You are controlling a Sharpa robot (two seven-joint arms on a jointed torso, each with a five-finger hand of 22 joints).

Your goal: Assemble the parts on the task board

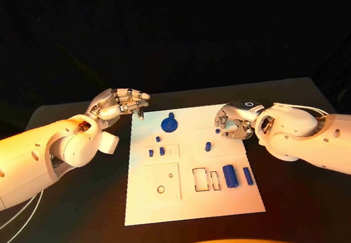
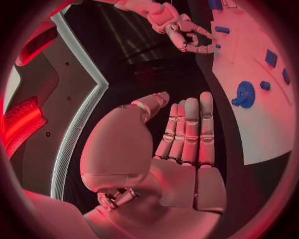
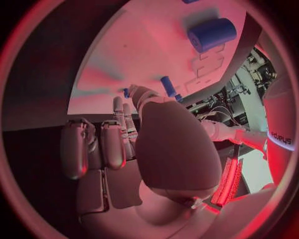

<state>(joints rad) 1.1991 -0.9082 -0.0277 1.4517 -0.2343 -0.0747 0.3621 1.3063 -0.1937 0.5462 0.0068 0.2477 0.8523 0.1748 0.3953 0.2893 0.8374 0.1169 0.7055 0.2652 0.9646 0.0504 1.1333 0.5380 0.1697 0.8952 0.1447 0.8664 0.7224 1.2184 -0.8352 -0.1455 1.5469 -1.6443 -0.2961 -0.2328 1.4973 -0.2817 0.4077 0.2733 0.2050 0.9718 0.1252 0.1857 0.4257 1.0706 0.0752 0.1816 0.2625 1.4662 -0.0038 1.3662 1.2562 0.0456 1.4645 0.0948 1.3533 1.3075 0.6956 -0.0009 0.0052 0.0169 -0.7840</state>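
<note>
The white task board [image 1: 193, 201] lies mid-table. My left hand [image 1: 123, 103] hovers at its far left corner, fingers straight and side by side [image 2: 187, 129], holding nothing. No blue part stands just under its fingertips. A round blue disc part [image 1: 169, 124] lies near the board's far edge and is also in the left wrist view [image 2: 244, 93]. My right hand [image 1: 236, 121] is low at the board's right edge with its fingers curled. Its thumb [image 3: 144, 94] and fingertips are near a small blue part [image 1: 217, 131] [image 3: 126, 92].
A short blue peg [image 1: 208, 146] lies mid-board, close to the right hand [image 3: 167, 85]. Two small pegs [image 1: 156, 152] stand in a left-side block. A thick blue cylinder [image 1: 230, 176] [image 3: 212, 34] and a thin peg [image 1: 248, 176] lie near the right edge, beside rectangular slots [image 1: 200, 179].
</note>
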